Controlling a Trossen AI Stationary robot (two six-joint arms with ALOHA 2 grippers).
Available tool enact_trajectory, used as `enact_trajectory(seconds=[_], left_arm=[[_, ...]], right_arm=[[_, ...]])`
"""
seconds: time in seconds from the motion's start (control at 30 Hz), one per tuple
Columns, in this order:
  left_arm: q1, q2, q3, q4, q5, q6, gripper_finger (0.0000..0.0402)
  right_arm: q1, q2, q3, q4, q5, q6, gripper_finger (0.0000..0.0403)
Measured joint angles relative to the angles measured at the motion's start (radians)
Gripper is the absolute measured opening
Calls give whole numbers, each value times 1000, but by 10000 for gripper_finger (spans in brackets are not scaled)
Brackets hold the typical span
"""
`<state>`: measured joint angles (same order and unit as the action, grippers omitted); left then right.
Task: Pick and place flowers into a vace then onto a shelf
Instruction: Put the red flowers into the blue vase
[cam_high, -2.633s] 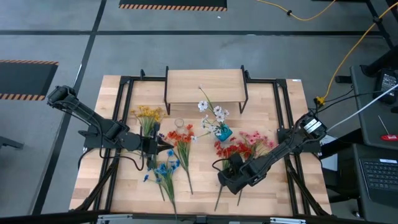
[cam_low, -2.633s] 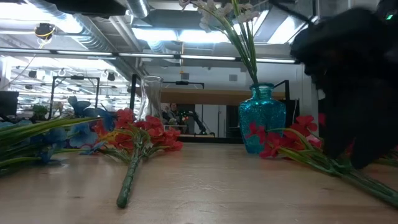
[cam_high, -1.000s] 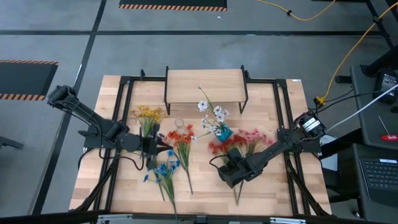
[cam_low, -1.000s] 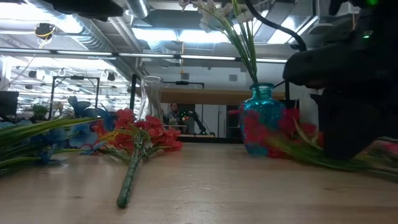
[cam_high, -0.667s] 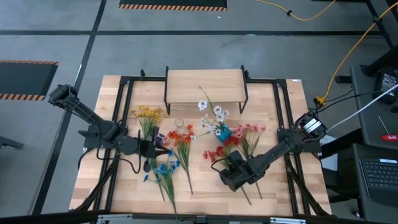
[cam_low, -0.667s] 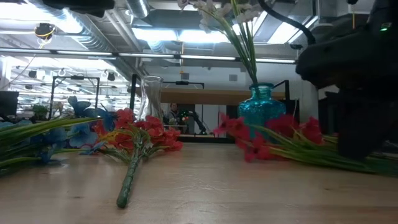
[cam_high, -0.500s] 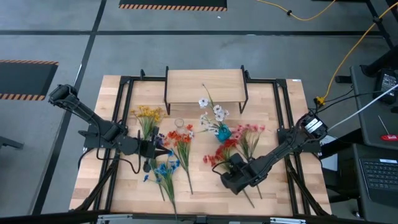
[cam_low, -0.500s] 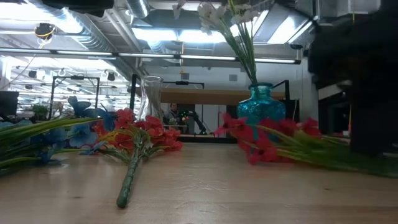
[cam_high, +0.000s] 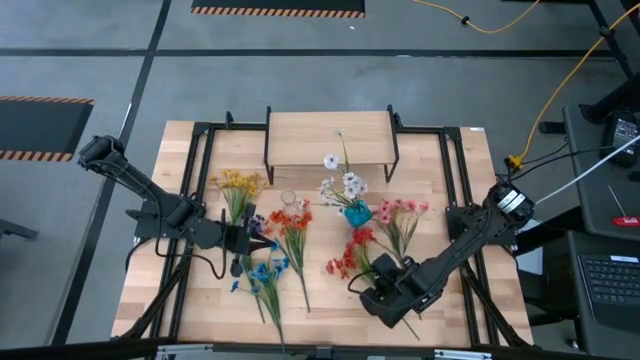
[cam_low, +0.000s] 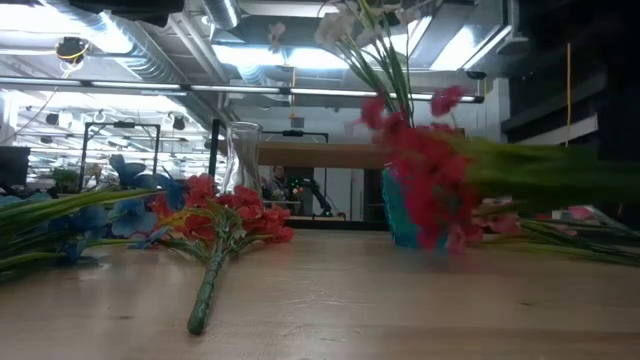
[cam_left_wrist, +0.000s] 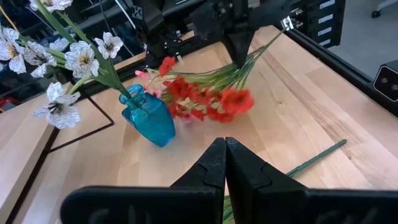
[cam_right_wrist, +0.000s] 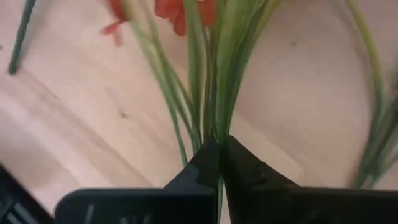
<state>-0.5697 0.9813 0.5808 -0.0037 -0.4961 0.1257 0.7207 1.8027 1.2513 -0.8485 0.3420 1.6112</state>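
Near the front edge of the table (cam_high: 450, 170), in front of the blue vase (cam_high: 355, 214), the right gripper (cam_right_wrist: 217, 155) is clamped tight on the green stems of a red flower spray (cam_high: 345, 260), blossoms pointing toward the vase. The left gripper (cam_left_wrist: 221, 152), fully closed and holding nothing, waits left of the vase among loose sprays; the shelf (cam_high: 330, 138) stands behind the vase.

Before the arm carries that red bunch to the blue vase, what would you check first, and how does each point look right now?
1. Right tool shut on the red flower spray's green stems: ok.
2. Red spray lifted off the wooden table: ok.
3. Teal glass vase upright: ok.
4. Room in the vase neck beside the white flowers: cannot tell.
5. Left tool shut, holding nothing: ok.
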Motion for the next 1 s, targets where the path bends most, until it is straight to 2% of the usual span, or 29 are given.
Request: enact_trajectory(seconds=[0.2,0.4,0.63,0.8,1.0], left_arm=[[0,0,0,0,0,-7,3],[0,0,0,1,0,-24,3],[0,0,0,11,0,-34,3],[0,0,0,35,0,-37,3],[0,0,0,62,0,-37,3]], right_arm=[[39,0,103,-122,7,1,5],[79,-25,188,-303,113,7,4],[97,-128,191,-362,233,-24,4],[97,-169,190,-441,272,-33,4],[102,-223,98,-402,334,-24,3]])
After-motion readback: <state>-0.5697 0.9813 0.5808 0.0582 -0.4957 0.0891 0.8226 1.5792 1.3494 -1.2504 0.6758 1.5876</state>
